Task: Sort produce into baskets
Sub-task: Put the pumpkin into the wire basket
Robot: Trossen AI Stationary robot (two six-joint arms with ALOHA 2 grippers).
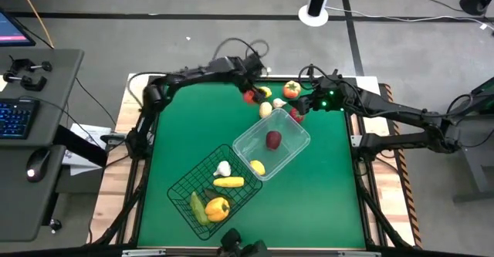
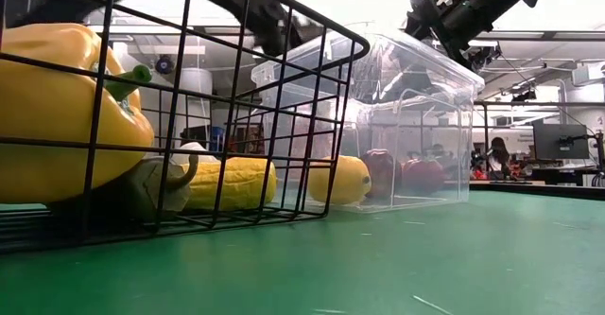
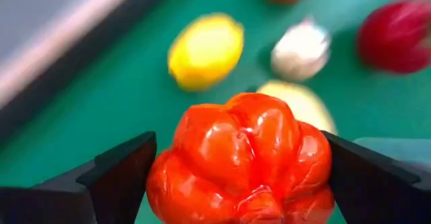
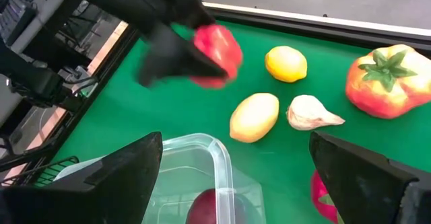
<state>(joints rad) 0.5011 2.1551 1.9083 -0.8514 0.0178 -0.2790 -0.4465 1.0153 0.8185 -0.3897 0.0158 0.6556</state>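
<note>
My left gripper (image 1: 249, 95) is at the table's far middle, shut on a red bell pepper (image 3: 242, 157), which also shows in the right wrist view (image 4: 217, 54). On the green mat beside it lie a lemon (image 4: 285, 63), a pale yellow potato-like piece (image 4: 254, 116), a garlic bulb (image 4: 312, 112), a tomato (image 4: 387, 81) and a dark red piece (image 1: 296, 115). My right gripper (image 4: 236, 183) is open and empty above the far corner of the clear plastic container (image 1: 270, 145). My left gripper pinches the red pepper by two opposite sides (image 3: 165, 177) between its two fingers (image 3: 128, 173). The fingers slant down from the table's left side. The pepper looks lifted clear of the mat, its lobed end facing the wrist camera.
The clear container holds a red apple (image 1: 273, 140) and a yellow lemon (image 1: 258, 167). The black wire basket (image 1: 185, 181) at the near left holds garlic, corn (image 1: 228, 182), a yellow pepper (image 1: 218, 207) and a green piece. Bare green mat lies at the near right (image 1: 316, 203).
</note>
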